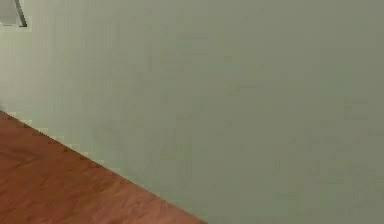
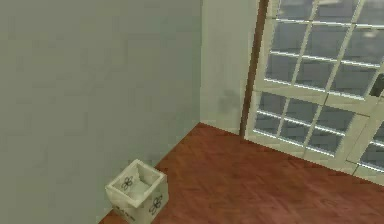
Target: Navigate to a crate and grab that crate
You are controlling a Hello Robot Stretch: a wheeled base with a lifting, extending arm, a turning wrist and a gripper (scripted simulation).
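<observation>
1 white open-topped box (image 2: 137, 190), possibly the crate, on wood floor (image 2: 250, 180) near grey-green wall (image 2: 90, 80) | glazed door (image 2: 320, 80) at right | gripper state: cannot tell

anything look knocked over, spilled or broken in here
Nothing stands out. The white open-topped crate sits upright on the wood floor near the wall, with nothing spilled around it, and the paned glass doors look intact.
</observation>
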